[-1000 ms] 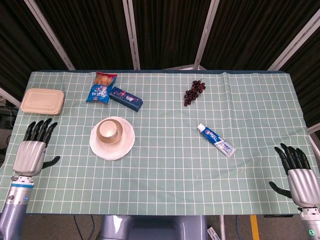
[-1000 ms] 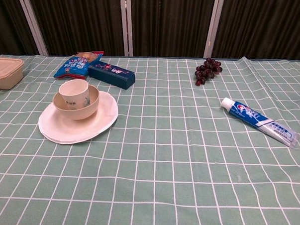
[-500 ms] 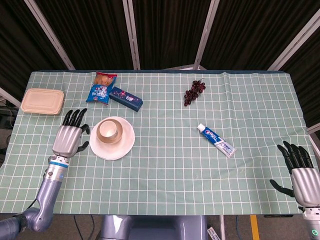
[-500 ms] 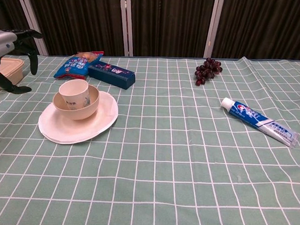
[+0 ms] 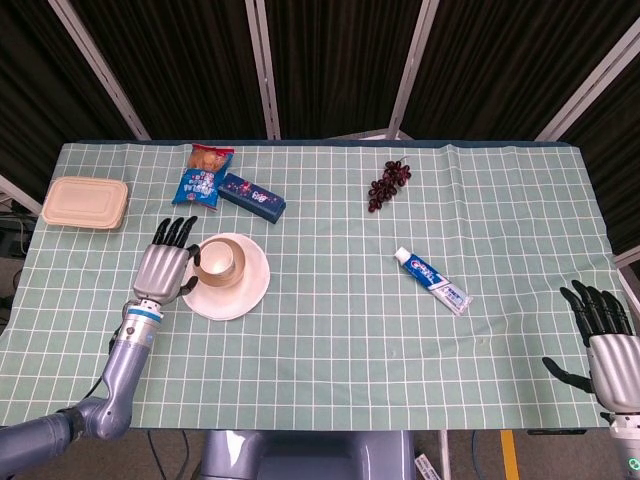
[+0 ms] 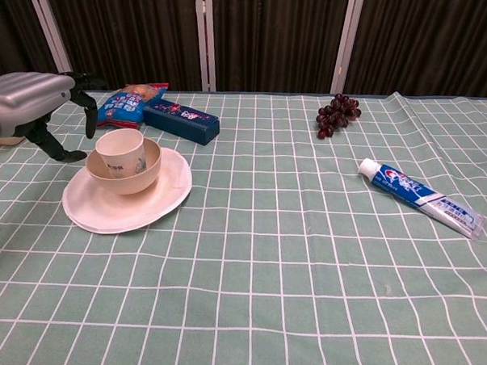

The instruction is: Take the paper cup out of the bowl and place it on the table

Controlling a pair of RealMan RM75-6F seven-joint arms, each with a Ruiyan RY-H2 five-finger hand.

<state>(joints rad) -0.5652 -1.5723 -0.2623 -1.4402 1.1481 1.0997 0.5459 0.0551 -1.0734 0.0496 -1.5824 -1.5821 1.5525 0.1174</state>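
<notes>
A white paper cup (image 5: 218,259) (image 6: 120,152) stands upright inside a tan bowl (image 5: 206,276) (image 6: 143,176), which sits on a white plate (image 5: 245,289) (image 6: 113,209) on the left half of the table. My left hand (image 5: 166,267) (image 6: 33,105) hovers just left of the bowl, fingers spread and holding nothing, thumb pointing toward the cup. At the table's near right corner my right hand (image 5: 607,343) hovers with fingers apart and empty; the chest view does not show it.
A tan lidded box (image 5: 85,202) lies at the far left. A blue snack bag (image 5: 203,174) and a blue carton (image 5: 252,197) sit behind the plate. Grapes (image 5: 388,184) lie at the back centre and a toothpaste tube (image 5: 432,280) to the right.
My left hand has travelled right from the table's left edge to beside the bowl. My right hand has barely moved.
</notes>
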